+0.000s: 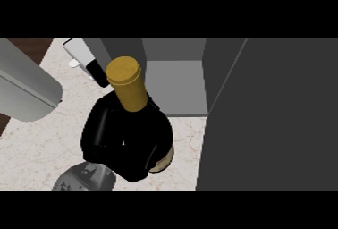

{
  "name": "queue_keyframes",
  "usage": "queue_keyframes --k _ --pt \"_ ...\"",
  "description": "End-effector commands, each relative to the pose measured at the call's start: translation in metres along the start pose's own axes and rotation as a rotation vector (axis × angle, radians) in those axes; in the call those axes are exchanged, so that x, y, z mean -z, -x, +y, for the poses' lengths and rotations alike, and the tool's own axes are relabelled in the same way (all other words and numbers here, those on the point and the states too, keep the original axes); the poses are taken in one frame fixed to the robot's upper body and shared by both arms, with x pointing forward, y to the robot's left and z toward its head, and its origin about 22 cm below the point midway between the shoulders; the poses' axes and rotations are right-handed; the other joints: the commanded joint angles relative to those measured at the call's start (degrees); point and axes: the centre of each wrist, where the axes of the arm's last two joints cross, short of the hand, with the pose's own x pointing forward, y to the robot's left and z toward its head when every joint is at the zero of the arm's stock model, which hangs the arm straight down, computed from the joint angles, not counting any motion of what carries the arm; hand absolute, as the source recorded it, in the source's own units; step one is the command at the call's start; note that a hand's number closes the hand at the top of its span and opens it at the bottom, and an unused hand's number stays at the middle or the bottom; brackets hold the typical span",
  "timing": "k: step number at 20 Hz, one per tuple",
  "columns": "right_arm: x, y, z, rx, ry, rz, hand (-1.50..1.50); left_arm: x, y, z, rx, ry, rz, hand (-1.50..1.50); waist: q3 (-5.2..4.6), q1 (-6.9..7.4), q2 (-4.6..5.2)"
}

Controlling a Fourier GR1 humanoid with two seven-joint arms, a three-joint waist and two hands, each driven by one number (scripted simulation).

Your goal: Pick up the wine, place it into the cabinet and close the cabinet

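Note:
The wine bottle (128,89) is dark glass with a gold foil neck and a cream label low on its side. It stands upright in the middle of the view, held off the counter. My left hand (122,143) is curled round its body, and the grey forearm enters from the lower edge. The bottle is just in front of the open cabinet (175,85), whose light grey inside shows behind the neck. The cabinet's dark door (271,116) stands open at the right. A grey, rounded object stands at the upper left. My left hand (98,71) partly hides the bottle.
The pale marbled counter (40,147) spreads under and to the left of the bottle. The open door fills the right side of the view, close beside the bottle. Dark wood shows at the top left corner.

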Motion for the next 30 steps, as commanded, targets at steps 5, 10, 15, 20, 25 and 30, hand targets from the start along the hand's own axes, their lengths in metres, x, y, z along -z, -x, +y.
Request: queue_keyframes --k 5,10,15,20,25,30 --pt "-0.019 -0.015 -0.003 0.017 -0.023 -0.045 -1.5 0.033 -0.008 -0.049 0.037 -0.039 -0.022 1.5 0.01 -0.27 0.01" --pt "-0.013 -0.015 0.005 0.036 -0.023 -0.056 -1.5 0.028 -0.008 -0.066 0.041 -0.058 -0.011 1.5 -0.01 0.01 -0.04" --pt "-0.01 -0.019 -0.005 0.007 -0.053 -0.033 -1.5 0.044 0.018 -0.072 0.113 -0.083 -0.024 1.5 -0.03 -0.33 0.11" --pt "-0.017 -0.023 -0.008 0.008 -0.035 -0.035 -1.5 0.056 0.012 -0.07 0.11 -0.09 -0.025 1.5 -0.03 -0.17 0.06" --pt "-0.024 -0.018 -0.005 0.007 -0.028 -0.05 -1.5 0.059 0.035 -0.06 0.086 -0.126 -0.017 1.5 -0.01 -0.62 0.13" --pt "-0.027 -0.026 -0.003 0.007 -0.046 -0.048 -1.5 0.064 0.049 -0.052 0.047 -0.181 -0.008 1.5 -0.04 -0.85 0.15"
